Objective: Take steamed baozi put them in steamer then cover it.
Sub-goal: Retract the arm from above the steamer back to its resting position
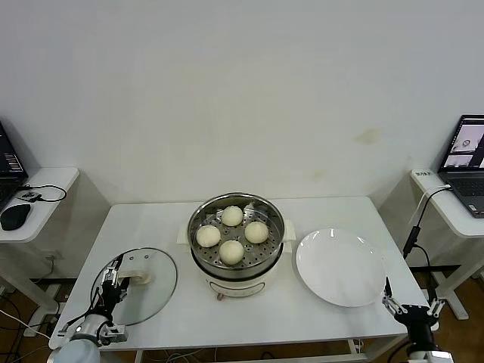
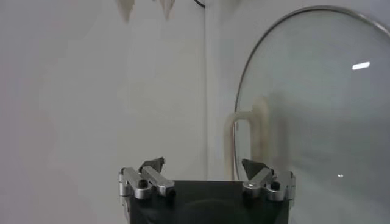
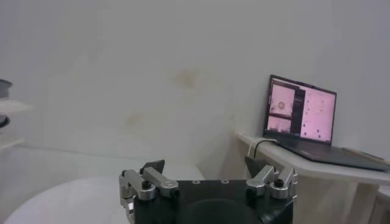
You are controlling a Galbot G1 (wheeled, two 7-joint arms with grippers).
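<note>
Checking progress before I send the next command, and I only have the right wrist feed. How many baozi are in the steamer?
Observer: Four steamed baozi sit on the perforated tray inside the steamer; the white plate beside it has nothing on it.
Operator: Is the cover on?
Observer: No. The cover lies flat on the table, on the steamer's left side.
Operator: Where is the left gripper?
Observer: The left gripper is open at the near edge of the cover, close to its cream handle, holding nothing.
Operator: And mine?
Observer: The right gripper is open and empty, raised above the table's near right corner.
</note>
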